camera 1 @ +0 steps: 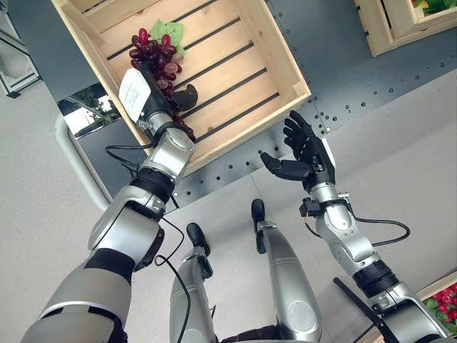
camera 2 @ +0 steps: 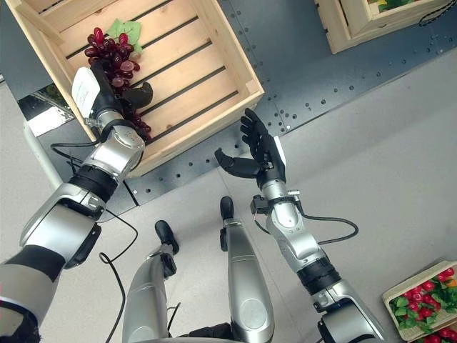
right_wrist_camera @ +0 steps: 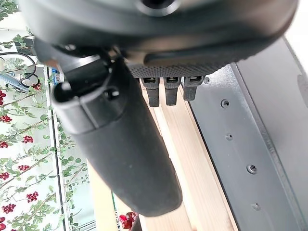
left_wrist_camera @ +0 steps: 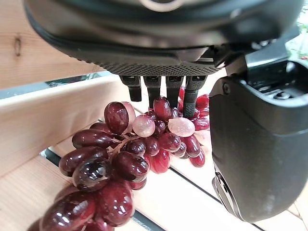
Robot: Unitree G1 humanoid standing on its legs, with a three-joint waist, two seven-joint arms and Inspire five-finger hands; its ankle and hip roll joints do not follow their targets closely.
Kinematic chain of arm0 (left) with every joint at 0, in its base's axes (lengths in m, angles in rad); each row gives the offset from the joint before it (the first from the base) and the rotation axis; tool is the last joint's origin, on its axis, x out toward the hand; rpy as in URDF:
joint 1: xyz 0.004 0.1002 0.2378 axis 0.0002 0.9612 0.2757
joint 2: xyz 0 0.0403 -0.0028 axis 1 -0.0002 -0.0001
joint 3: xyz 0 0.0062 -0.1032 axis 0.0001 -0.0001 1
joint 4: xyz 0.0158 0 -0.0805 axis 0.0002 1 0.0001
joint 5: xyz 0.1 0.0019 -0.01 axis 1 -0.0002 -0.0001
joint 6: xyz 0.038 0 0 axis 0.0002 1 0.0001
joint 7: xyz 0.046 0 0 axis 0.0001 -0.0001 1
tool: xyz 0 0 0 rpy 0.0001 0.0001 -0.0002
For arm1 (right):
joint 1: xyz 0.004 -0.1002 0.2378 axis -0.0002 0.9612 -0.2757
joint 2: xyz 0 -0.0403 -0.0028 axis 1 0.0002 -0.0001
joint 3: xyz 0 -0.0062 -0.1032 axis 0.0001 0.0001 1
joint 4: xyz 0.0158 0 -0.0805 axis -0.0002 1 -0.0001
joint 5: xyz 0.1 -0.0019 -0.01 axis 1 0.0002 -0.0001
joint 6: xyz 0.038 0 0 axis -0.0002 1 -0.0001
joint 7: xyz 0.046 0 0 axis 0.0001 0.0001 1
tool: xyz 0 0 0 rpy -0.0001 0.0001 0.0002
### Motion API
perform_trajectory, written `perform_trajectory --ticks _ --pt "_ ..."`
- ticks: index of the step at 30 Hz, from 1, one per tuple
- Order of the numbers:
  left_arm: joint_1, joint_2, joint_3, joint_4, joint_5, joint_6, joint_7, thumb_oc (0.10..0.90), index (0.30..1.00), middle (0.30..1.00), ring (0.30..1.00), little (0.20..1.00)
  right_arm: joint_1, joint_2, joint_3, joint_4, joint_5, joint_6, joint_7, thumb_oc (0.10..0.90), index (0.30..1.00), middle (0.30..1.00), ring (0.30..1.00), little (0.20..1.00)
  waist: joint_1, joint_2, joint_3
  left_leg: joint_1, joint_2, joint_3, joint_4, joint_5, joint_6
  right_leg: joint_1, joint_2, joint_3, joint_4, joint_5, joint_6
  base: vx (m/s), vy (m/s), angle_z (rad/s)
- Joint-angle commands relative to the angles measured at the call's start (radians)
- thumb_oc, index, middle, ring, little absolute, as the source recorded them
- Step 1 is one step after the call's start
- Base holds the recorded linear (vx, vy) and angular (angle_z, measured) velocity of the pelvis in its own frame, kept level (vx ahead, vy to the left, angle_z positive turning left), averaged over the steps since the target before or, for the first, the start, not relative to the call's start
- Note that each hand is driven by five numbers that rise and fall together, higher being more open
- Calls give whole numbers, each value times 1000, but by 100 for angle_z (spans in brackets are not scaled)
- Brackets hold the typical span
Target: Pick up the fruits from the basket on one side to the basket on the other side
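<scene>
The bunch of dark red grapes (left_wrist_camera: 120, 163) lies on the slatted floor of the wooden crate (camera 1: 278, 50), along its left side, green leaves (camera 1: 166, 30) at the top of the bunch. The left hand (camera 1: 153, 89) reaches into the crate over the grapes, fingers (left_wrist_camera: 159, 89) extended down onto the bunch and thumb held apart, so nothing is grasped; it looks poised to close round them. The right hand (camera 2: 260, 153) hovers outside the crate's near corner, spread and empty, probably waiting. The crate sits on a dark grey riveted table (camera 1: 343, 78); a second crate (camera 1: 389, 28) stands beyond the first, well apart.
</scene>
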State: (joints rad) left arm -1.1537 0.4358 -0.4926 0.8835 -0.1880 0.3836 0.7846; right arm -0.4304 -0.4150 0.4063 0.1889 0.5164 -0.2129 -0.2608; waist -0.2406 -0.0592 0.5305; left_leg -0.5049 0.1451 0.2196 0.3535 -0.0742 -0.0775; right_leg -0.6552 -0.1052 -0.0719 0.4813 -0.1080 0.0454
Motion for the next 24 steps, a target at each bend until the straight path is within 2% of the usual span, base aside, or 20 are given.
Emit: perform_trajectory --ticks 1,4,7,8,9,12,14,18,24 --pt "24 30 63 101 -127 154 -61 800 900 900 900 900 -39 32 -57 -106 -35 -68 -43 800 900 900 900 900 18 -47 -11 -44 -42 44 27 9 56 57 41 3 -77 19 -7 0 0 0" --pt "32 18 60 133 -204 199 -121 800 900 900 900 900 -50 28 -52 -109 -24 -59 -56 800 900 900 900 900 20 -48 -11 -47 -44 38 26 13 55 58 40 -1 -80 21 -8 0 0 0" --pt "38 -2 60 152 -332 147 -235 800 900 900 900 900 -59 29 -47 -99 -12 -59 -67 800 900 900 900 900 18 -47 -11 -44 -44 38 25 13 58 60 39 -1 -78 20 -7 0 0 0" --pt "43 -11 63 142 -356 124 -254 626 639 639 639 639 -58 28 -49 -99 -9 -59 -67 800 900 900 900 900 18 -46 -11 -43 -44 38 23 13 59 60 39 0 -77 20 -7 0 0 0" --pt "49 -28 69 121 -360 59 -272 400 300 300 300 300 -58 31 -52 -97 -7 -60 -69 800 900 900 900 900 18 -43 -11 -39 -45 41 19 14 60 60 40 1 -77 21 -5 0 0 0" --pt "47 -40 61 97 -355 -9 -277 400 300 300 300 300 -59 37 -55 -85 -8 -71 -66 800 900 900 900 900 17 -42 -11 -35 -43 45 18 13 60 63 39 0 -79 22 -4 -1 -3 2" --pt "37 -47 62 43 -296 -60 -236 400 300 300 300 300 -63 35 -61 -81 -3 -84 -67 800 900 900 900 900 19 -44 -11 -33 -42 45 20 10 59 66 40 -1 -78 23 -3 -1 -18 10" --pt "32 -40 62 -1 -194 -97 -195 400 300 300 300 300 -43 35 -69 -93 5 -95 -59 800 900 900 900 900 19 -51 -11 -26 -41 49 20 7 59 74 41 -4 -81 23 -3 -4 -10 4" --pt "43 -32 63 -53 -133 -166 -169 400 300 300 300 300 -8 32 -71 -100 14 -129 -40 800 900 900 900 900 18 -54 -11 -14 -39 58 9 8 62 83 41 -3 -90 24 -4 0 0 0"
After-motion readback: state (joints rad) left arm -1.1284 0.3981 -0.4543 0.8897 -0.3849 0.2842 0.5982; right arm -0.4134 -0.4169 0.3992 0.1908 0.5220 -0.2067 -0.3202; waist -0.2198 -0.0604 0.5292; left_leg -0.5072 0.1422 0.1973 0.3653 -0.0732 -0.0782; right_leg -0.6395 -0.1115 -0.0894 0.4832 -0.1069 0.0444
